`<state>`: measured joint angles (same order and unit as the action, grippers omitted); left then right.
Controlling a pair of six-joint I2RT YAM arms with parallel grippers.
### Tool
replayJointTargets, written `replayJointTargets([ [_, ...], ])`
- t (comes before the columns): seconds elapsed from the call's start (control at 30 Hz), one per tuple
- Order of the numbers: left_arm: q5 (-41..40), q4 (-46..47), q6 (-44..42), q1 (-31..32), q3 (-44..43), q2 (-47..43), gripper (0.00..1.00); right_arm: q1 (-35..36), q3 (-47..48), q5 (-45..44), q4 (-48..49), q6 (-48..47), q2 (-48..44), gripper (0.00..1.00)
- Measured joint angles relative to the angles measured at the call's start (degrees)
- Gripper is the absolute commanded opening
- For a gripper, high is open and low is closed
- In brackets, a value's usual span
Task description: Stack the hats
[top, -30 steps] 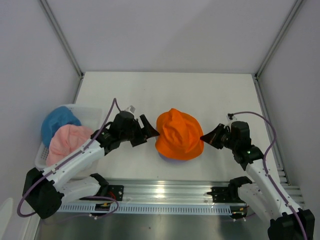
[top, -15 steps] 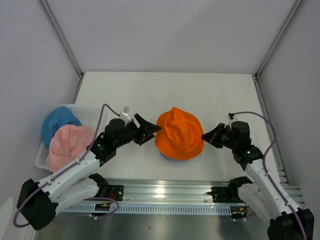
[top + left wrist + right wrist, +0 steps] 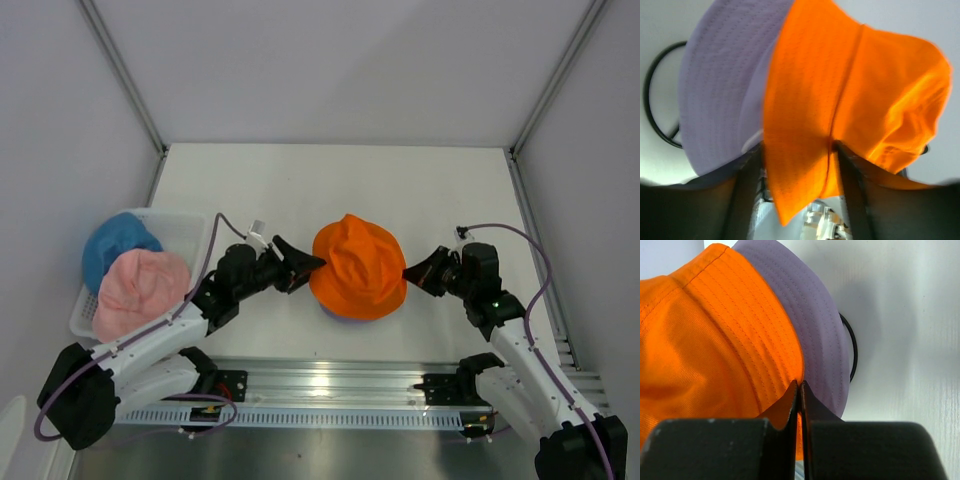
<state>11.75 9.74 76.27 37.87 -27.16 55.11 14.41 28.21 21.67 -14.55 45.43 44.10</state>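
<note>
top external: orange hat (image 3: 357, 268) is seen mid-table, pink hat (image 3: 140, 292) and blue hat (image 3: 112, 245) in white basket (image 3: 192, 230) (far left) | left wrist: lavender hat (image 3: 715, 90) is shown under the orange one, whose brim is straddled by left gripper (image 3: 797, 200), jaws apart | right wrist: orange brim is pinched by right gripper (image 3: 800, 390), jaws closed on it

A: What's in the cell besides the job items?
B: White table (image 3: 400, 190), grey walls on three sides. White mesh basket (image 3: 190, 232) sits at the table's left edge, near side.
A: Front?
B: Aluminium rail (image 3: 330, 385) runs across the near edge. Metal struts (image 3: 120, 70) slant up from both back corners.
A: Wrist views add anything?
B: Thin black ring (image 3: 854, 352) on the table, only an arc visible.
</note>
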Motion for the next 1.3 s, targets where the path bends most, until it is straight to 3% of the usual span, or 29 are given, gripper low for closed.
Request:
replayJointTargets([
  [0.03,0.0,0.9,0.6,0.1,0.2,0.5,0.49,0.0,0.0,0.0,0.0,0.0,0.0,0.00],
  [0.1,0.0,2.3,1.1,0.2,0.3,1.9,0.23,0.0,0.0,0.0,0.0,0.0,0.0,0.00],
  [0.2,0.0,4.2,1.8,0.5,0.3,3.1,0.01,0.0,0.0,0.0,0.2,0.0,0.3,0.00],
  [0.37,-1.3,3.7,1.7,0.8,0.4,2.4,0.01,0.0,0.0,-0.1,0.1,0.2,0.4,0.00],
  [0.63,-8.4,-6.7,1.1,0.8,1.0,-2.1,0.01,0.2,0.1,-0.2,0.5,0.2,1.7,0.00],
  [0.73,-8.5,-9.4,0.6,0.3,0.0,1.6,0.01,0.2,0.3,-0.3,0.7,0.2,1.9,0.00],
  [0.93,-5.7,-11.8,-1.8,0.3,-9.4,18.9,0.01,0.2,0.7,-0.5,1.3,0.2,3.0,0.00],
  [1.1,-4.3,-9.0,-2.4,0.5,-9.4,21.0,0.01,0.2,0.8,-1.2,1.7,0.0,3.1,0.00],
  [1.3,-7.5,-11.4,-5.0,1.3,-9.5,19.2,0.26,0.3,1.3,-3.2,1.0,-1.6,3.6,0.00],
])
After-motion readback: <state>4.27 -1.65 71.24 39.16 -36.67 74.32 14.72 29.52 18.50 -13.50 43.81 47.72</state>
